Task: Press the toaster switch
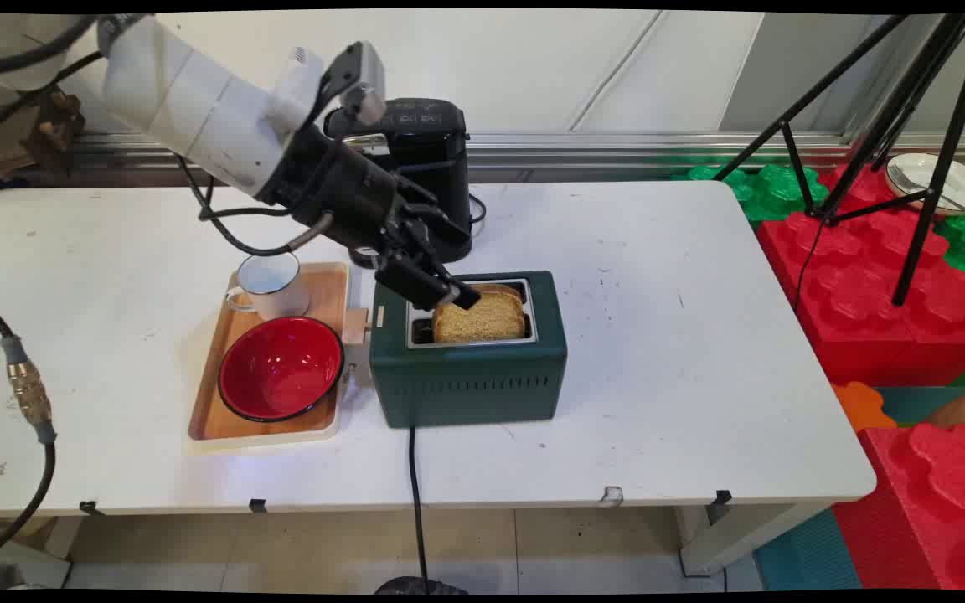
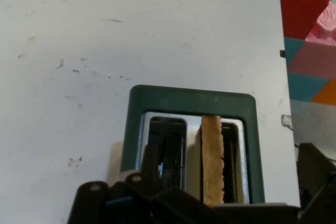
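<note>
the black claw [image 1: 449, 295] hangs right over the left end of the dark green toaster [image 1: 470, 381], its tips at the top edge of a slice of browned toast [image 1: 482, 320] that stands upright in one of the two slots. from the main view the tips seem to touch the slice, but i cannot tell whether the claw is open or closed on it; in the hand view only the linkage shows at the bottom, with the toast [image 2: 212, 156] seen edge-on in the right-hand slot and the other slot empty.

no writing on the toaster can be read. behind the arm stands a black coffee machine [image 1: 424, 159], with some pale markings on its top too small to make out.

just left of the toaster, nearly touching it, lies a wooden tray [image 1: 327, 289] carrying a red bowl [image 1: 281, 368] at the near end and a white enamel mug [image 1: 269, 286] at the far end. the toaster's black cord [image 1: 415, 486] runs off the near edge of the white surface [image 1: 658, 335]. to the right, off the surface, are big red and green foam blocks [image 1: 868, 293], a black tripod [image 1: 910, 126], and a white bowl [image 1: 943, 180] on the blocks.
</note>
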